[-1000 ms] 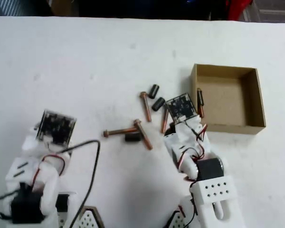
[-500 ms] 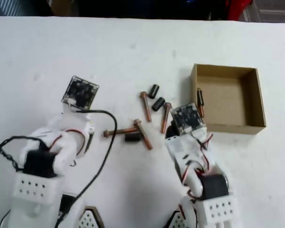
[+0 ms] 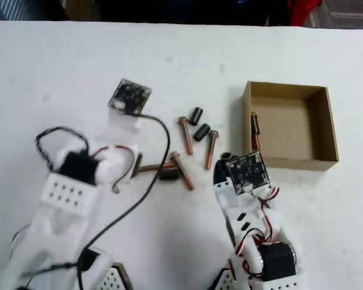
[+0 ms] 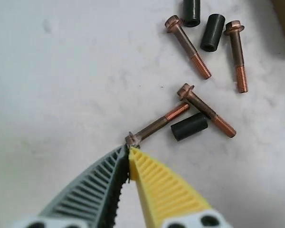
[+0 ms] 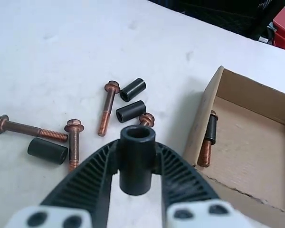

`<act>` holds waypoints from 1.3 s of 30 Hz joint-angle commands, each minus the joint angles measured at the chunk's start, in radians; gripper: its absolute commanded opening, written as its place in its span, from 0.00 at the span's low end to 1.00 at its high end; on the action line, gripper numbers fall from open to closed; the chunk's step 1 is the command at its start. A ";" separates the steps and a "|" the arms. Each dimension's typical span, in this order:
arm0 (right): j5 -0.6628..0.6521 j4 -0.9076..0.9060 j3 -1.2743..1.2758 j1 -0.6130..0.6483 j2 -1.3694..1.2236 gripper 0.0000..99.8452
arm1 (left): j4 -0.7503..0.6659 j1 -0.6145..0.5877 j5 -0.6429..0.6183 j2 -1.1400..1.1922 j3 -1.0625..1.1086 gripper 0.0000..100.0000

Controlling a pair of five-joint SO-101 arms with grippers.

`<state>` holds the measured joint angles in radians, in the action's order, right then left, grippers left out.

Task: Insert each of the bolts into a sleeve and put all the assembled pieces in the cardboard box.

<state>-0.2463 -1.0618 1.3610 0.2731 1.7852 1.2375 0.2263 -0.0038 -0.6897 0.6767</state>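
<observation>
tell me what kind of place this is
Probably a robotics test bench: two small arms at a white table, loose copper bolts and black sleeves, and a cardboard box.

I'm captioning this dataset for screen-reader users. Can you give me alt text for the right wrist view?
The right claw grips a black sleeve, its open end toward the camera. Beyond it, four copper bolts and three loose sleeves lie on the white table, and one bolt already in a sleeve rests inside the cardboard box.
</observation>
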 commanded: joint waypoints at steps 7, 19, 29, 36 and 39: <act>0.000 -0.001 -0.009 -0.013 0.013 0.02 | -0.034 0.186 -0.095 0.317 -0.210 0.02; -0.002 0.002 0.014 -0.061 0.015 0.02 | -0.026 0.202 -0.305 0.570 -0.339 0.02; -0.002 0.001 0.014 -0.061 0.015 0.02 | -0.026 0.076 0.304 0.572 -0.227 0.02; -0.002 0.002 0.023 -0.059 0.015 0.02 | 0.061 0.053 0.795 0.572 -0.221 0.02; -0.002 0.002 0.025 -0.059 0.015 0.02 | 0.095 0.065 0.829 0.579 -0.218 0.02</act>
<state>-0.2463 -1.0618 1.3901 0.2194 1.7898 1.2866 0.2877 0.7480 -0.1128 0.4664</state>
